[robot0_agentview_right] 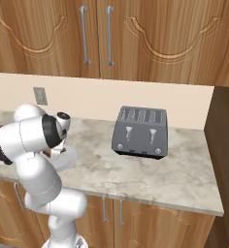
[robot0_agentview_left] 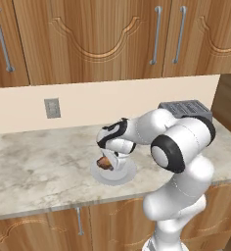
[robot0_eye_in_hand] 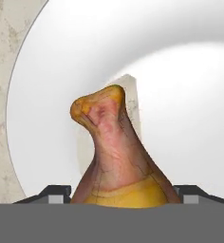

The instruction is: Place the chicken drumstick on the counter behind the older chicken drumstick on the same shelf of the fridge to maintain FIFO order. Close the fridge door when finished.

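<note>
Sitting between end effector (robot0_eye_in_hand: 118, 193) fingers: chicken drumstick (robot0_eye_in_hand: 115, 152), over plate (robot0_eye_in_hand: 190, 95).

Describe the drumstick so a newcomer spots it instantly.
On the marbled counter, below the wall outlet, sits a white plate. Just over it, under the pincer, is the chicken drumstick: the only golden-brown food there.

Golden-brown chicken drumstick (robot0_eye_in_hand: 116, 156) — white plate (robot0_eye_in_hand: 190, 104)
</note>
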{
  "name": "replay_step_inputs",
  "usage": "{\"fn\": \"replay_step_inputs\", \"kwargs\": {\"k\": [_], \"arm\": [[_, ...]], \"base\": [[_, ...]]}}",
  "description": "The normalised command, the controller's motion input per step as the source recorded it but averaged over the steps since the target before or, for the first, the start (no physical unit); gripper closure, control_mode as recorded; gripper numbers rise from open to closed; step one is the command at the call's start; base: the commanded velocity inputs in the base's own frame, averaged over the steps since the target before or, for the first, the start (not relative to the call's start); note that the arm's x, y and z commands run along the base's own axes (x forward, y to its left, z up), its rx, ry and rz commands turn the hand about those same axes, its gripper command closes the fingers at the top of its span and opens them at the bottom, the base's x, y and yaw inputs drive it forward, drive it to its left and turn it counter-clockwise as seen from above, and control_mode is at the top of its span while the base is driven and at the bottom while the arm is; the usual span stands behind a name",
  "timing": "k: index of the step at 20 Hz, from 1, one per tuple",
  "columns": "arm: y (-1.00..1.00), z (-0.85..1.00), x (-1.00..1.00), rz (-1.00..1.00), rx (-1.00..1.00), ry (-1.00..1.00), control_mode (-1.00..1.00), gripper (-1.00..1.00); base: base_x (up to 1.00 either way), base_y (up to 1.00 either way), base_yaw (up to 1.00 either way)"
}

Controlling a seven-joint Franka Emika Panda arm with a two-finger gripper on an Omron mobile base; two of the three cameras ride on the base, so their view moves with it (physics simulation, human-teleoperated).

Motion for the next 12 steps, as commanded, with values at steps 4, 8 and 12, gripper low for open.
{"fn": "replay_step_inputs", "kwargs": {"k": [4, 8, 12], "arm": [[0.0, 0.0, -0.26, 0.0, 0.0, -0.07, -1.0, 1.0], [-0.08, 0.61, -0.69, 0.0, 0.0, -0.14, -1.0, 1.0], [-0.3, 0.82, -0.84, -0.01, 0.02, -0.07, -1.0, 1.0]], "base": [[0.0, 0.0, 0.0], [0.0, 0.0, 0.0], [0.0, 0.0, 0.0]]}}
